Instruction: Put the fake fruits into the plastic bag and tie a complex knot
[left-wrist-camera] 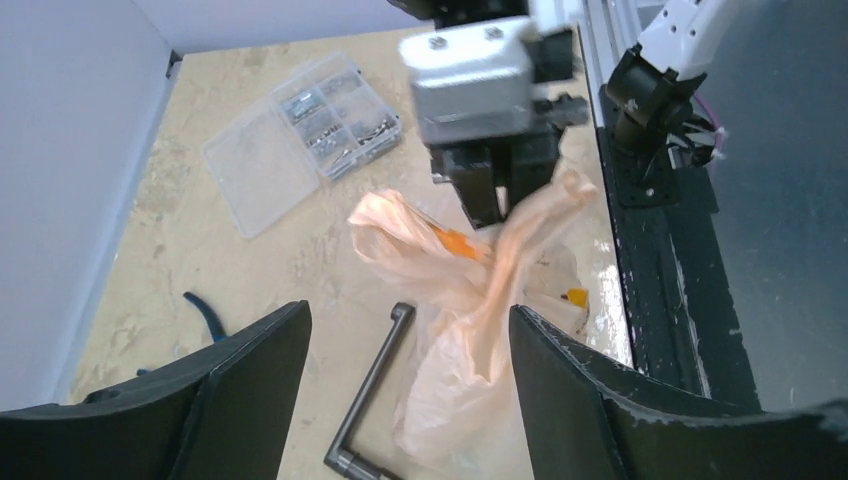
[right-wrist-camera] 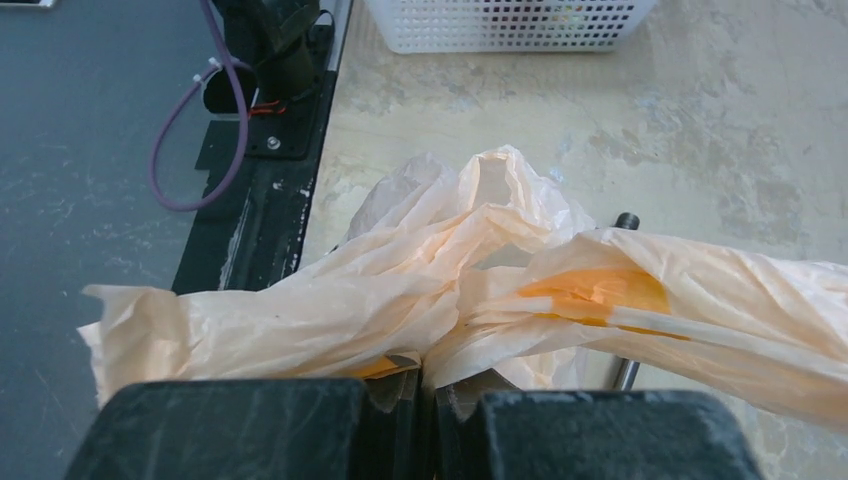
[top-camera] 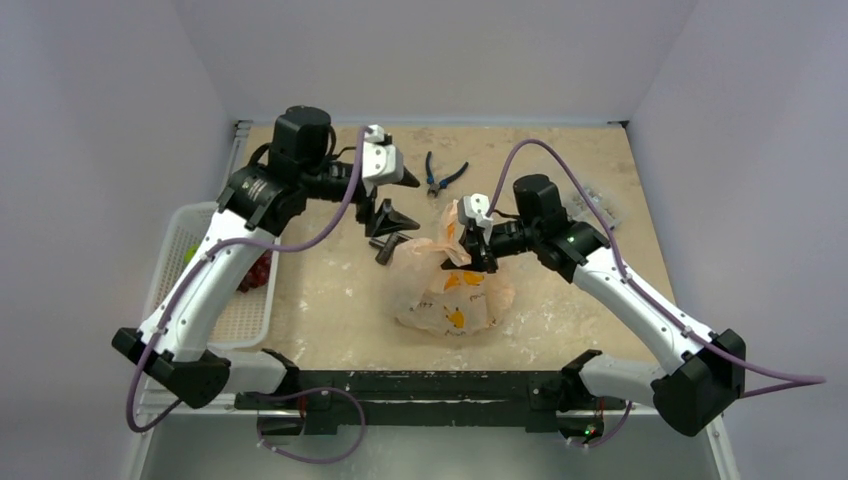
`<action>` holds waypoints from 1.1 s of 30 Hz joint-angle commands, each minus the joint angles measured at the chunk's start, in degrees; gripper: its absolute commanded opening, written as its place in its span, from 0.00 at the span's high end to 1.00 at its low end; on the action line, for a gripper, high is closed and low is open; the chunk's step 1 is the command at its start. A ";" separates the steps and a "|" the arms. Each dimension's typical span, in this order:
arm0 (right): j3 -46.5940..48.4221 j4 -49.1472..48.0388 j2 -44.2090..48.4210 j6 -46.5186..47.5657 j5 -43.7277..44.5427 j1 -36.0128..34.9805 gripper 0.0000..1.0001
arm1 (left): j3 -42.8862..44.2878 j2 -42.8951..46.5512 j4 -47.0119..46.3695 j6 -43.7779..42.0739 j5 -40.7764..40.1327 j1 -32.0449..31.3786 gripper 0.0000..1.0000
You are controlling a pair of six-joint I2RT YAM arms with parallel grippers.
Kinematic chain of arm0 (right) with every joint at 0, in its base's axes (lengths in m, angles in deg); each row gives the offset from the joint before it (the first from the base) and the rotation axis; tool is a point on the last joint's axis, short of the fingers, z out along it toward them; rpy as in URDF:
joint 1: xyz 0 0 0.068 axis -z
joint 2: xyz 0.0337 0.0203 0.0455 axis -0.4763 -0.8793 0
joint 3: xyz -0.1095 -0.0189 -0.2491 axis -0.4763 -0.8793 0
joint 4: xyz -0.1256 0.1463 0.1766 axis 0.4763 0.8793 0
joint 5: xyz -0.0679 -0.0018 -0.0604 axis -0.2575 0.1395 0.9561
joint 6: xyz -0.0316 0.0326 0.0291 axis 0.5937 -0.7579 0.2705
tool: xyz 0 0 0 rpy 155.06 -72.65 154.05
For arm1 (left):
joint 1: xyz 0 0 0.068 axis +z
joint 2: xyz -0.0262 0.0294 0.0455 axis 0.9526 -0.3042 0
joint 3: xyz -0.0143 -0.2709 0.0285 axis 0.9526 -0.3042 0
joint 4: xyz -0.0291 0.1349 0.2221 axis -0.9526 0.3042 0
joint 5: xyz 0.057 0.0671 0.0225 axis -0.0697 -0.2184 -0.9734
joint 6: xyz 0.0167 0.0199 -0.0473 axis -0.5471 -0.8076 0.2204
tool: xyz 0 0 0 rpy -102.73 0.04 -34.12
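The pale orange plastic bag [top-camera: 452,290] lies on the table in the middle, its handles bunched and pulled upward. My right gripper [top-camera: 470,247] is shut on the twisted handle strands [right-wrist-camera: 400,300], which spread out to both sides of the jaws; it also shows in the left wrist view [left-wrist-camera: 490,195]. My left gripper [top-camera: 400,197] is open and empty, hovering above the table just left of the bag [left-wrist-camera: 470,340]. Red grapes [top-camera: 258,272] and a green fruit [top-camera: 190,255] lie in the white basket. Any fruits inside the bag are hidden.
The white mesh basket [top-camera: 215,300] stands at the left table edge and shows in the right wrist view [right-wrist-camera: 510,25]. A black L-shaped key [left-wrist-camera: 375,390] lies next to the bag. Blue-handled pliers [top-camera: 440,175] and a clear parts box [left-wrist-camera: 300,140] lie at the back.
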 commanded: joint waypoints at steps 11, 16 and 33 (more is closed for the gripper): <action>5.43 12.90 -1.17 22.04 -2.49 -0.29 1.00 | 20.19 -24.77 4.15 18.05 15.13 0.67 0.21; 5.65 13.71 -1.55 23.66 -2.06 -0.23 1.00 | 20.85 -27.15 3.10 22.27 20.88 0.34 0.29; 5.77 14.90 -1.09 24.80 -1.35 -0.33 1.00 | 23.21 -28.81 8.97 19.76 20.08 -1.44 0.66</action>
